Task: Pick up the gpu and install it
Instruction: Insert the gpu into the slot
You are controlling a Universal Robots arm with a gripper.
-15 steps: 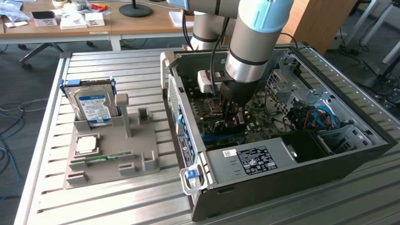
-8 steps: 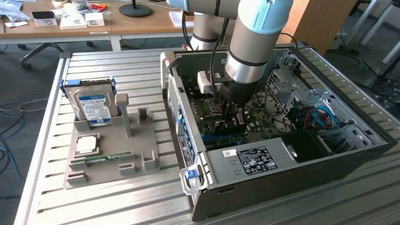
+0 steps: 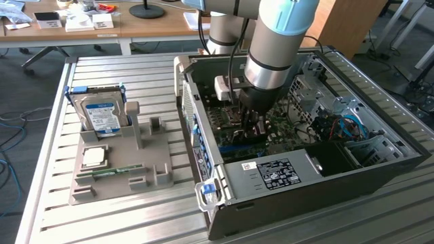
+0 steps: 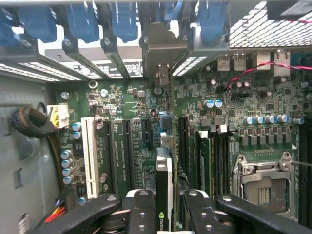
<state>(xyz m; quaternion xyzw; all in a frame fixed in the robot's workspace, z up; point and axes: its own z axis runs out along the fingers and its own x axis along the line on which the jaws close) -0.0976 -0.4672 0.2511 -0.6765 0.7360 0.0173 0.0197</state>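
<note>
**Arm** (image 3: 275,46): single, grey tube links with pale blue joint caps. The last link comes down steeply from the upper edge of the exterior view.

**Wrist** (image 3: 261,76): near vertical, with the tool end facing down.

**Gripper** (image 3: 249,122): black, two-fingered, hanging straight below the wrist.

**Fingers** (image 4: 141,214): black linkage bars carrying pale pads, set parallel and partway together. One lies against each face of the gpu (image 4: 164,178), which is clamped edge-on between them.
</note>
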